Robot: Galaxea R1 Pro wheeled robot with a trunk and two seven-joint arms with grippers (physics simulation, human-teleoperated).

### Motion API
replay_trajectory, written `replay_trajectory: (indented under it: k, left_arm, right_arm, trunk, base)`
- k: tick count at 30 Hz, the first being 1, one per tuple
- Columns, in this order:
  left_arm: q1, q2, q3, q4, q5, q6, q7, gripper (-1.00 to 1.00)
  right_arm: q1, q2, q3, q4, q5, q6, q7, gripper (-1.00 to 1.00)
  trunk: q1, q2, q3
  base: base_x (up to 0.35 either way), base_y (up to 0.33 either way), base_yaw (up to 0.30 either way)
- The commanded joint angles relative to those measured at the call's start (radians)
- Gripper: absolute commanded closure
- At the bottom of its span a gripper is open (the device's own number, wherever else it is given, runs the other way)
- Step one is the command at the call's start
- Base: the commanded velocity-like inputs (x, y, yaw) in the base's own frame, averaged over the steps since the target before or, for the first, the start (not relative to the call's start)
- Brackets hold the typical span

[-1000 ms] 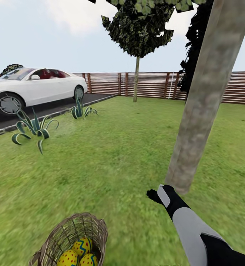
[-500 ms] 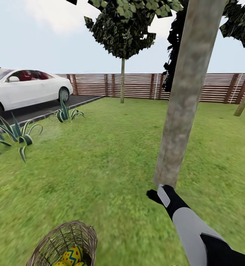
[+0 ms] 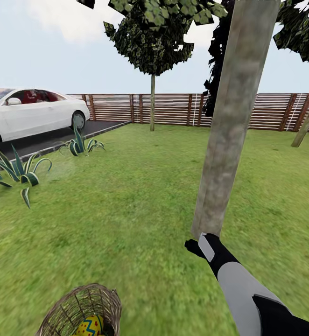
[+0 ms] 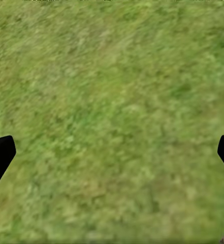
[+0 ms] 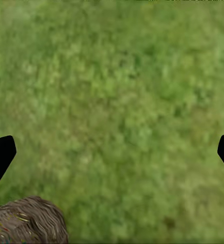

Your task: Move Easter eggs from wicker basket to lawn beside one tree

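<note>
The wicker basket stands on the lawn at the lower left of the head view, cut by the frame edge. One yellow Easter egg with red dots and a zigzag band shows inside it; the others are hidden. The thick grey-brown tree trunk rises just beyond my right arm. In the right wrist view my right gripper is open over grass, with the basket's rim at one corner. My left gripper is open over bare grass.
A white car sits on the dark driveway at the left. Two spiky plants edge the lawn. A thin-trunked tree and a slat fence stand at the back. Another leaning trunk is far right.
The head view has swung to the right and up, so the basket, car and trunk sit further left in the picture and fewer eggs show. My right arm holds the same place.
</note>
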Motion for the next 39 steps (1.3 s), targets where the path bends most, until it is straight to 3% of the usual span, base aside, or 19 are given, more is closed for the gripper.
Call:
replay_trajectory:
  k: [1,13,20,23,26,29,33,36,39]
  left_arm:
    - [0.001,0.001,-0.001,-0.002,0.011,0.004,0.01,-1.0]
    - [0.0,0.001,-0.002,0.0,0.012,0.003,0.008,-1.0]
    - [-0.002,0.001,-0.008,0.006,0.011,-0.031,-0.005,-1.0]
    - [-0.003,0.001,-0.035,0.0,0.011,-0.038,-0.023,-1.0]
    - [-0.007,0.0,-0.116,-0.02,0.012,-0.035,-0.055,-1.0]
    - [-0.011,-0.001,-0.156,-0.062,0.014,-0.029,-0.071,-1.0]
    - [-0.016,-0.004,-0.181,-0.099,0.018,-0.011,-0.081,-1.0]
    - [-0.02,-0.026,-0.215,-0.108,0.019,-0.002,-0.1,-1.0]
    - [-0.021,-0.065,-0.26,-0.109,0.019,0.0,-0.116,-1.0]
  right_arm:
    - [0.0,0.001,-0.002,-0.002,-0.011,0.002,-0.008,-1.0]
    - [0.0,0.0,-0.004,-0.002,-0.011,0.002,-0.008,-1.0]
    - [0.0,0.0,-0.004,-0.001,-0.011,0.003,-0.007,-1.0]
    - [0.0,0.0,-0.003,-0.001,-0.011,0.003,-0.007,-1.0]
    - [0.0,0.001,0.001,0.0,-0.011,0.004,-0.007,-1.0]
    - [0.0,0.003,0.003,0.001,-0.011,0.004,-0.003,-1.0]
    - [0.0,0.006,0.008,0.006,-0.009,0.006,0.038,-1.0]
    - [0.0,0.007,0.01,0.01,-0.007,0.007,0.072,-1.0]
    - [0.0,0.007,0.017,0.009,-0.003,0.01,0.086,-1.0]
  trunk:
    - [-0.004,0.007,0.003]
    - [-0.05,0.091,0.053]
    - [-0.077,0.14,0.083]
    - [-0.088,0.161,0.097]
    - [-0.1,0.182,0.109]
    - [-0.111,0.203,0.122]
    - [-0.127,0.231,0.137]
    - [-0.138,0.252,0.147]
    - [-0.15,0.273,0.157]
  base:
    - [0.0,0.0,-0.053]
    - [0.0,0.0,-0.171]
    - [0.0,0.0,-0.21]
    - [0.0,0.0,-0.201]
    - [0.0,0.0,-0.18]
    - [0.0,0.0,-0.155]
    - [0.0,0.0,-0.089]
    - [0.0,0.0,-0.031]
    - [0.0,0.0,-0.012]
